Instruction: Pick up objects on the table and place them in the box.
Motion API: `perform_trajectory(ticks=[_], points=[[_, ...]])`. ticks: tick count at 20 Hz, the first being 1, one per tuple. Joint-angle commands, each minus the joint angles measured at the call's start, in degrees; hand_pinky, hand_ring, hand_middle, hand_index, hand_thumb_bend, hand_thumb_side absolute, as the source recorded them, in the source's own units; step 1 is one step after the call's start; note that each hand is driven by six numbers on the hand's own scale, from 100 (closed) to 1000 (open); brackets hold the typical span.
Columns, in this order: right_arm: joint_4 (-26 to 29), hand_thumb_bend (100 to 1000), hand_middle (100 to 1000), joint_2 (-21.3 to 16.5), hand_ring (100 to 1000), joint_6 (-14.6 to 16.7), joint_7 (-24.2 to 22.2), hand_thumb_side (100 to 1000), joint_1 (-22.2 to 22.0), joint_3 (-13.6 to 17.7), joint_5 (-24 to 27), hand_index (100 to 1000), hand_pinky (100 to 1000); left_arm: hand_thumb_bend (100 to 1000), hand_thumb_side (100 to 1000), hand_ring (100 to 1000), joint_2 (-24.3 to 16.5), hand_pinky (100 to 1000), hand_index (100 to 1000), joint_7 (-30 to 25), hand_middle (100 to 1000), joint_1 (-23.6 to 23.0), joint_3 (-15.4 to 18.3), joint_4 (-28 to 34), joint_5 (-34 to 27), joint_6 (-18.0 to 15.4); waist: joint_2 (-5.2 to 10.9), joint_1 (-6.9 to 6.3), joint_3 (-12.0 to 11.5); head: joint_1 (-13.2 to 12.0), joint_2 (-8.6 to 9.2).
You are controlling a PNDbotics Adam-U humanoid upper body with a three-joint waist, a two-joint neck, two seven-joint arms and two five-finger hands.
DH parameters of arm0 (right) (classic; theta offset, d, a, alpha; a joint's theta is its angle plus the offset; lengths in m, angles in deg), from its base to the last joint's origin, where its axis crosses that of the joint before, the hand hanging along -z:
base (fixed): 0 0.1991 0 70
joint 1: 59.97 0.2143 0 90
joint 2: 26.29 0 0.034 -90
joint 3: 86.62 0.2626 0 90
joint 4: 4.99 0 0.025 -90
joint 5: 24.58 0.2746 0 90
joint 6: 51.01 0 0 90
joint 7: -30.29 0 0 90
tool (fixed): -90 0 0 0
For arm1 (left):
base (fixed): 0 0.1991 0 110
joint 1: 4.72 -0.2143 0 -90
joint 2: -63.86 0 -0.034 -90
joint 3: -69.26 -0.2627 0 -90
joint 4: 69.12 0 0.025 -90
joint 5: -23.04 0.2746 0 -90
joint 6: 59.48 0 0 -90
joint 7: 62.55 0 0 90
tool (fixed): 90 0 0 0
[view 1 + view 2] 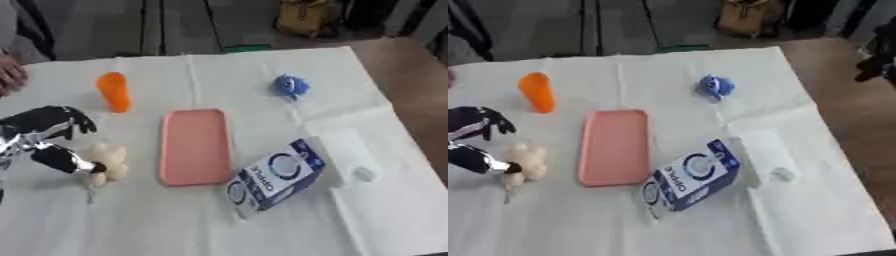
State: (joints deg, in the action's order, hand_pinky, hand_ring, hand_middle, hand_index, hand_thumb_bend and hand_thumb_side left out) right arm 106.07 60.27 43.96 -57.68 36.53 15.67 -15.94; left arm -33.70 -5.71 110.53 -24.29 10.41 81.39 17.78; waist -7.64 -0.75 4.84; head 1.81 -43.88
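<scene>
On the desk, covered with a white cloth, the left hand comes in from the left with its fingers spread, the thumb touching a cream soft toy but nothing clasped. Just right of the toy lies a flat pink tray. Near right of the tray a blue and white carton lies tilted, its printing reading OPPLE. An orange cup stands at far left, a small blue toy at the back, just right of centre. A dark shape at the right edge may be the right hand; its fingers cannot be told.
</scene>
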Motion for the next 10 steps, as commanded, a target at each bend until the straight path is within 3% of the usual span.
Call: perform_trajectory(ticks=[1, 7, 10], points=[[0.4, 327, 742, -0.9, 521, 0.1, -0.2, 656, 0.3, 0.2, -0.1, 920, 463, 685, 597, 567, -0.1, 637, 799, 2.1, 654, 0.9, -0.5, -0.9, 0.8, -0.3, 0.61, 0.07, 0.1, -0.2, -0.24], [0.4, 326, 742, -0.9, 520, 0.0, -0.2, 657, 0.3, 0.2, -0.1, 921, 463, 673, 562, 546, 0.3, 631, 787, -0.6, 628, 1.1, -1.8, -2.8, 2.2, -2.1, 0.63, 0.05, 0.1, -0.3, -0.24], [0.4, 324, 742, -0.8, 520, 0.0, -0.2, 657, 0.4, 0.2, -0.1, 921, 463, 585, 414, 509, 0.3, 602, 750, -0.9, 592, 1.1, -1.9, -3.0, 3.0, -2.0, 0.62, 0.04, 0.1, -0.3, -0.24]])
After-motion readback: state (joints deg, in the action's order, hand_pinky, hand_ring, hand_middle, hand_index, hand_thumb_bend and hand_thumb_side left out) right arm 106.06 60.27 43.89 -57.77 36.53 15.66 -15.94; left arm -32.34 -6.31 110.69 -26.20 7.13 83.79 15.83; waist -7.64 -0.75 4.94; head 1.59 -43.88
